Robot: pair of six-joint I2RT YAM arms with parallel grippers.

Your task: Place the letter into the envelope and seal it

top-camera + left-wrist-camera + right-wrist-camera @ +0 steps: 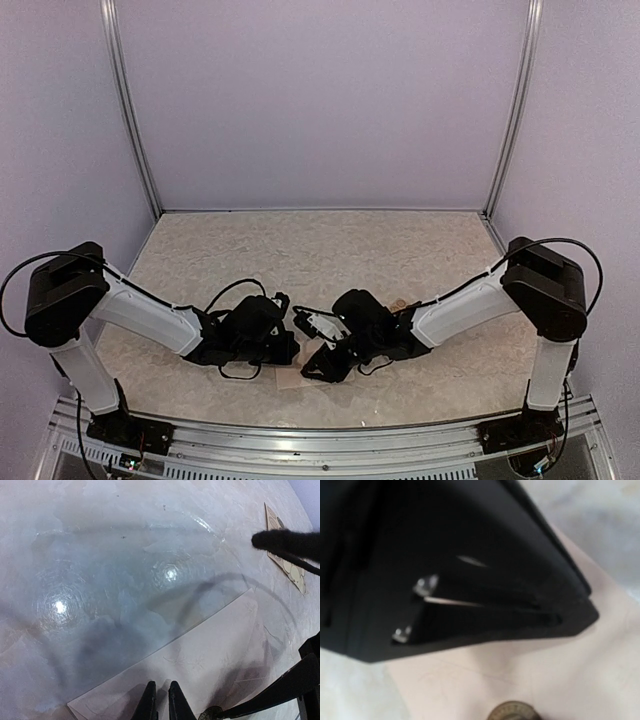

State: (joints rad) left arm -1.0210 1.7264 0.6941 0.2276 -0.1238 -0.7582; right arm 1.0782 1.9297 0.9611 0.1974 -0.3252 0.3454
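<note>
The pale pink envelope (215, 650) lies flat on the table, mostly covered by both grippers in the top view (286, 381). My left gripper (161, 700) is shut, with only a thin slit between its tips, which are over the envelope. My right gripper (318, 365) comes in from the right; its black fingers (280, 690) stand apart over the envelope. A round gold sticker (512, 713) sits on the envelope at the tip of the lower finger (212, 713). The right wrist view is filled by the left gripper's black body (455, 565). The letter is out of view.
A sheet of round stickers (287, 565) lies on the table beyond the right gripper, also seen in the top view (400, 303). The table is pale and mottled with a glossy patch (125, 580). Purple walls close in the back and sides.
</note>
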